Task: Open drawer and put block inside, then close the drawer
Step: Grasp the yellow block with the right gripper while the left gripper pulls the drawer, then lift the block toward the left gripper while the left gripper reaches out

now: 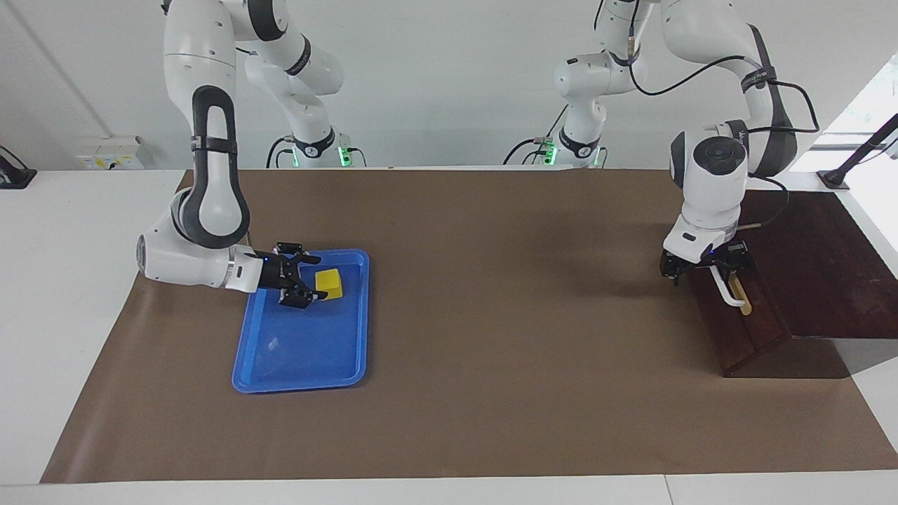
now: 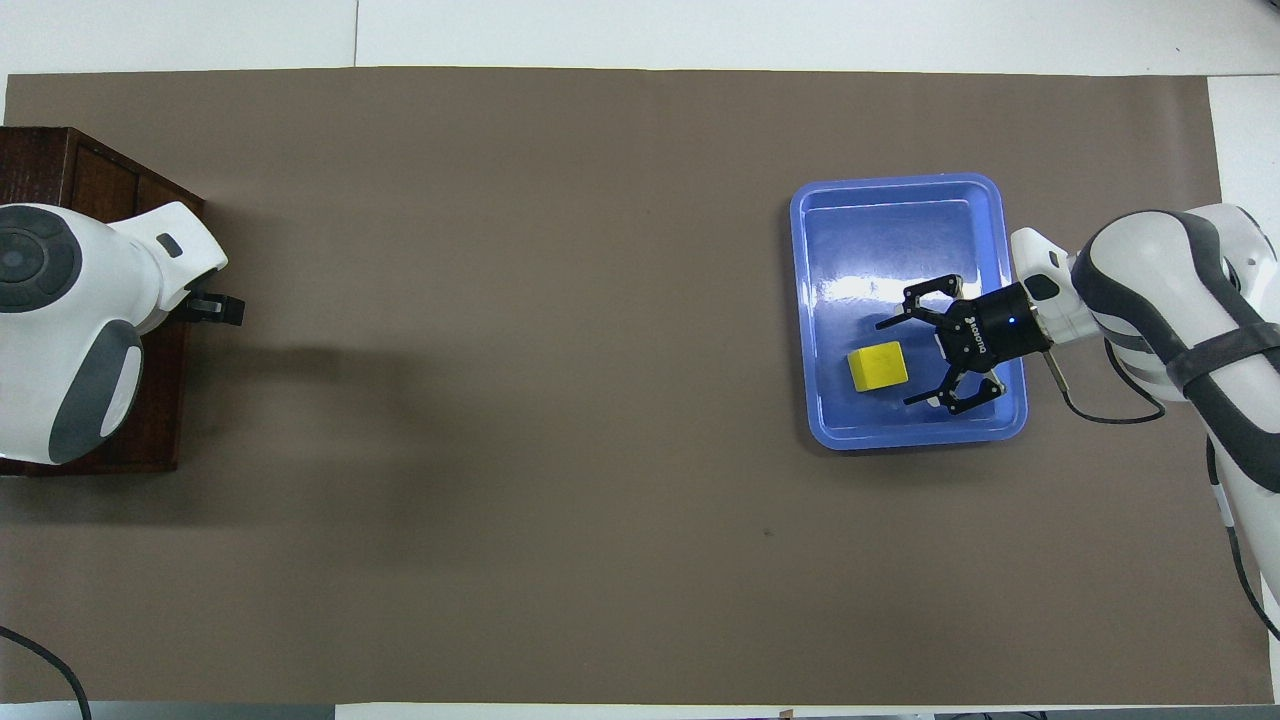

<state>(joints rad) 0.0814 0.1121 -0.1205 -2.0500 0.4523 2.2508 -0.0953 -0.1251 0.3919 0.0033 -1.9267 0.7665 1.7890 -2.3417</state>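
The yellow block (image 1: 330, 283) lies in the blue tray (image 1: 302, 351), in the part of it nearer to the robots. My right gripper (image 1: 314, 278) is low over the tray and open. Its fingertips (image 1: 317, 260) reach either side of the block's edge without closing on it. In the overhead view the block (image 2: 878, 365) sits between the tips of the right gripper (image 2: 895, 363). The drawer (image 1: 758, 319) is closed in its dark wooden box (image 1: 828, 259) at the left arm's end. My left gripper (image 1: 705, 270) is at the end of the white handle (image 1: 729, 291) nearer to the robots.
Brown paper (image 1: 491, 315) covers the table between the tray and the box. The tray (image 2: 900, 215) holds nothing but the block. In the overhead view the left arm covers most of the box (image 2: 90, 170), and only a black part of the left gripper (image 2: 215, 308) shows.
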